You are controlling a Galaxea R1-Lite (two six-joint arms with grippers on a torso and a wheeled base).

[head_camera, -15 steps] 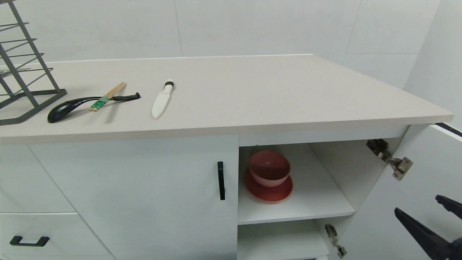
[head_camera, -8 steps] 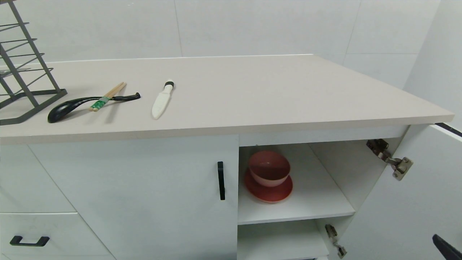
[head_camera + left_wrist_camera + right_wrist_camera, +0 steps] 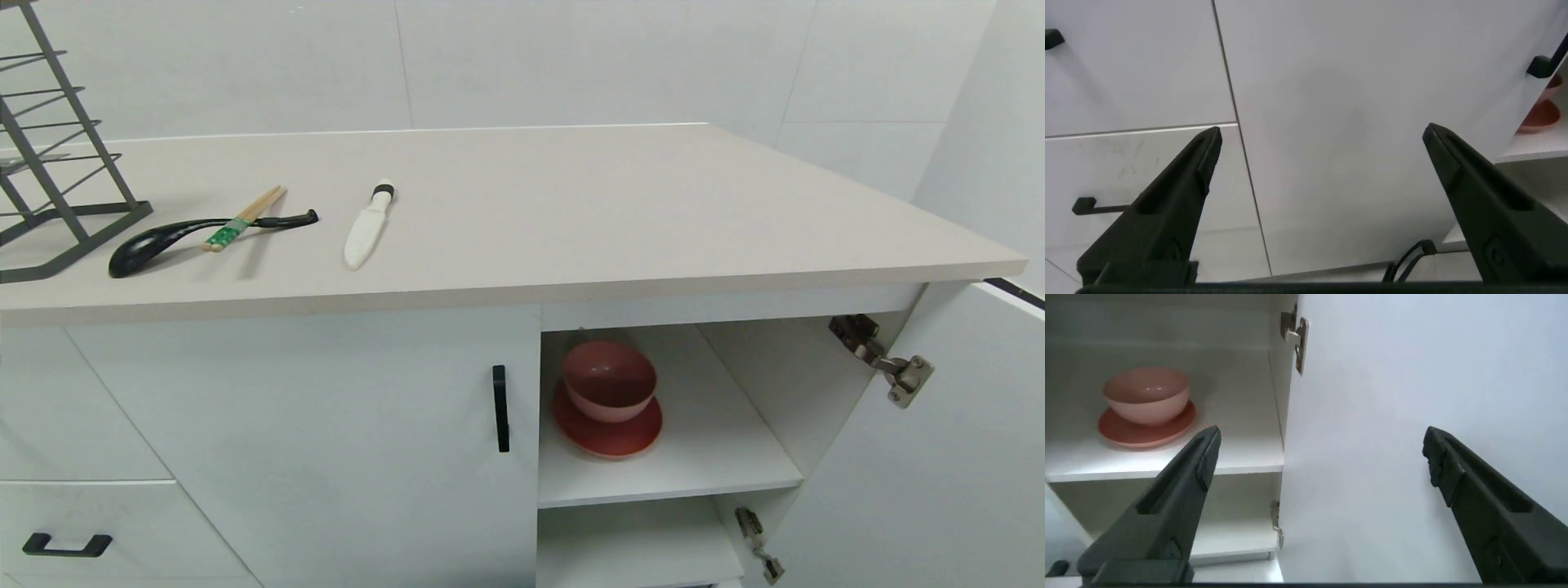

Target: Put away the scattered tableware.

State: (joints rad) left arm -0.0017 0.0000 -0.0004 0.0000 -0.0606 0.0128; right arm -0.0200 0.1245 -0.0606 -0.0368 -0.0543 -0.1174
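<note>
Rear: wall point(image 3: 571, 57) of large pale glossy tiles with thin grout lines, evenly lit, without hard shadows. Right: plain pale side wall point(image 3: 992, 122), meeting the tiled wall at a corner. Below: matte beige countertop point(image 3: 612, 196), run back to the tiled wall and overhanging a white base cabinet point(image 3: 718, 309). Closed left door point(image 3: 326, 441) with vertical black bar handle point(image 3: 500, 408) at its right edge. Right door point(image 3: 939, 490) swung open on two metal hinges, upper point(image 3: 886, 359) and lower point(image 3: 759, 543). Inside: white upper shelf point(image 3: 727, 457), second shelf point(image 3: 637, 547) beneath. Far left: white drawer front point(image 3: 122, 523) with horizontal black pull point(image 3: 65, 545).
</note>
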